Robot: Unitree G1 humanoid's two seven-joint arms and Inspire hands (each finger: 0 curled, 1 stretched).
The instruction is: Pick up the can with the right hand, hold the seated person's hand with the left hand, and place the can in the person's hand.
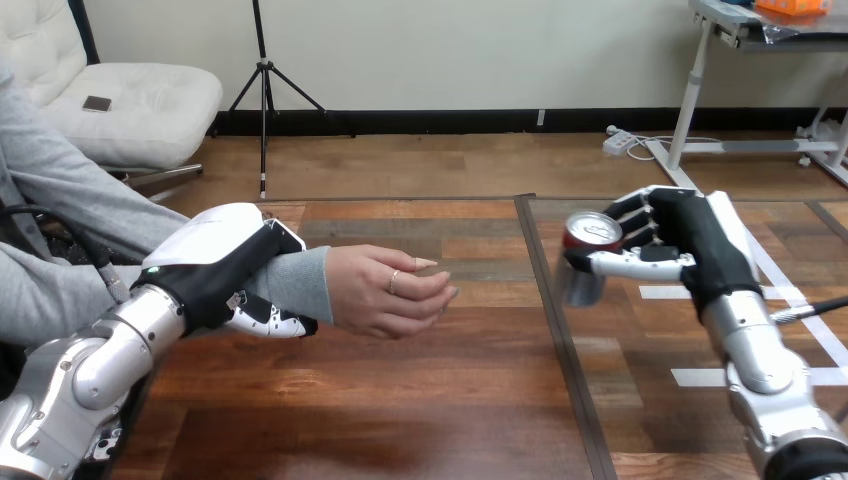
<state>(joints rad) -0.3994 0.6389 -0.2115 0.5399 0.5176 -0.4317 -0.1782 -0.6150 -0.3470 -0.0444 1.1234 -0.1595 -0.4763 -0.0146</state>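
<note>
Nearest the viewer, two silver robot forearms rise from the bottom corners over a dark wooden table [400, 410]. The left arm [110, 360] reaches up and inward to the left hand [225, 260]. Its white-shelled back lies on top of a person's grey sleeve [300, 282] at the wrist. The fingers [270, 322] of this hand curl round beneath the wrist, so the hand is clamped on it. Just past the left hand, toward the middle of the table, the person's hand [385, 290] comes out of the sleeve. It is held above the wood, loosely cupped, with the thumb uppermost.

The right arm [760, 360] leads up to the right hand [700, 235], which is further out over the table than the left hand. It is closed round a can [592, 230]: the thumb [630, 265] lies across the side of the can facing the viewer, and the fingers wrap the far side. The can sits at the inner side of the right hand, toward the person's hand, with its silver top tilted toward the viewer. Whether its base touches the table cannot be told. Bare table lies between the can and the person's fingertips, and the two are well apart
</note>
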